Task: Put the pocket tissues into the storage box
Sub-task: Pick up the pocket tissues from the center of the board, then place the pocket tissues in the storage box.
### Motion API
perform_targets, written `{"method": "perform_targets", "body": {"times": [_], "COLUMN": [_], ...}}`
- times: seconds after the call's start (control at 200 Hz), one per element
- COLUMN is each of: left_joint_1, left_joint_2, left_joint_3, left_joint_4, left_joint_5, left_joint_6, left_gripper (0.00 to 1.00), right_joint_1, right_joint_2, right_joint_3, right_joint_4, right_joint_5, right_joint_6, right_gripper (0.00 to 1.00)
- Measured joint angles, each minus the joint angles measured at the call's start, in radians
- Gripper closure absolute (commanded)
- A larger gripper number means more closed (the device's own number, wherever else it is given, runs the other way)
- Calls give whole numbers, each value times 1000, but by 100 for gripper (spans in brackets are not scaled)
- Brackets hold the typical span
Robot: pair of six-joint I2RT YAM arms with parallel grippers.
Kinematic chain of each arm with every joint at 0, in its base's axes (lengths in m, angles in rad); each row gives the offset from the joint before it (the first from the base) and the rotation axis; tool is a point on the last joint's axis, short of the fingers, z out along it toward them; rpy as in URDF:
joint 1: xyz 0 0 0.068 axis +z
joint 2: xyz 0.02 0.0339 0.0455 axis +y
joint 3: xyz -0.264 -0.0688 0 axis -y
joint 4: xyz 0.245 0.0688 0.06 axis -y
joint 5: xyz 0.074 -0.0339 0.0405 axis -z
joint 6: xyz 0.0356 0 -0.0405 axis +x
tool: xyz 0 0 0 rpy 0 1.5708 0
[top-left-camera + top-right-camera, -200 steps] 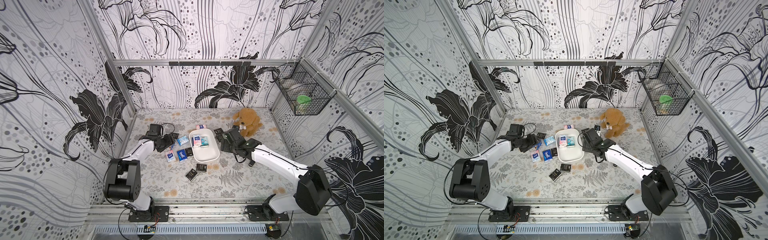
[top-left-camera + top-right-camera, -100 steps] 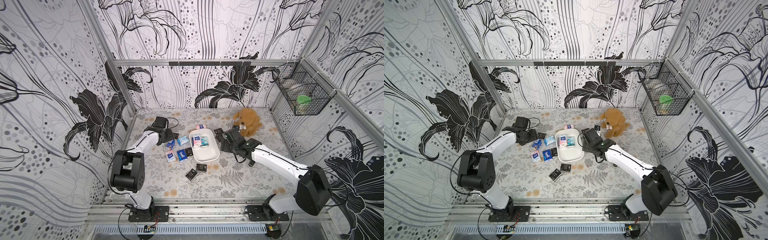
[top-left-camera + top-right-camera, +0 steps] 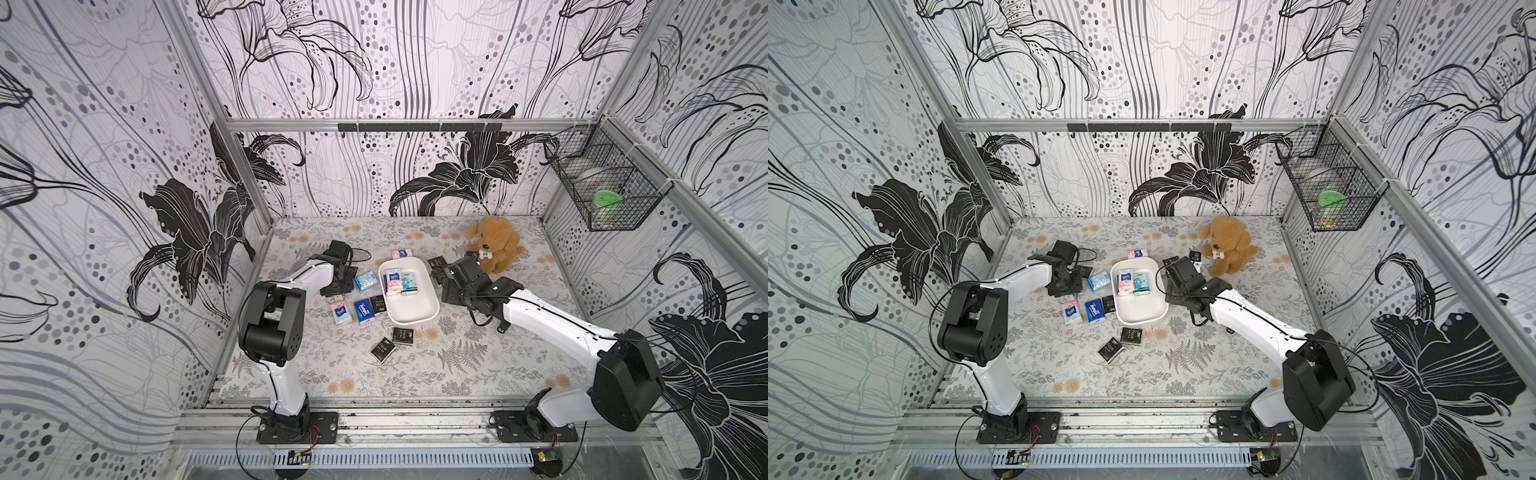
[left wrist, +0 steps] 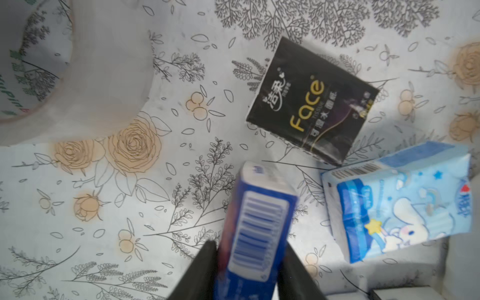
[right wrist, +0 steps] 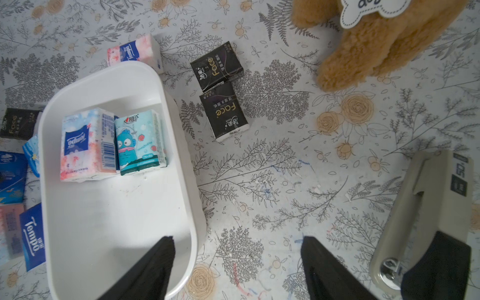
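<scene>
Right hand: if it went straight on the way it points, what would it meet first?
Probably bare table mat beside the storage box; depth is unclear. One finger of the right hand overlaps the box's rim and might clip it. A black packet lies further ahead.

Lab robot booth: aluminium frame [image 3: 291, 124], printed walls [image 3: 374, 62], arms [image 3: 552, 320] bolted down.

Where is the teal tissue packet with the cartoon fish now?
In both top views the teal packet lies in the storage box, at its far end, just right of the pink-white packet.
</scene>
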Motion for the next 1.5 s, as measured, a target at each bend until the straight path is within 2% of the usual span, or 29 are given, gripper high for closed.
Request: {"method": "perform_targets", "body": {"times": [0.295, 0.571, 0.736, 1.016, 1.192, 1.497], "left_joint_1": [1, -12, -113, -298, -364, -412], "left_joint_2": [-14, -185, -249, -274, -251, -22], "left_joint_3": [26, 31, 33, 32, 39, 182], "left_joint_4": [-31, -39, -17, 75, 160, 184], "left_joint_5": [11, 166, 210, 227, 217, 194], "left_joint_6": [-13, -98, -182, -344, -426, -467], "left_gripper": [74, 71, 70, 69, 69, 69], "right_joint_1": [0, 0, 0, -3, -16, -31], "right_joint_2": [-14, -14, -14, -14, -22, -69], "right_joint_3": [0, 0, 0, -15, -34, -69], "right_joint_4": [-7, -6, 1, 16, 17, 16], "right_joint_5": [7, 6, 5, 6, 6, 6], "right_joint_6": [0, 0, 1, 4, 12, 23], "right_gripper": [18, 18, 18, 17, 17, 17]}}
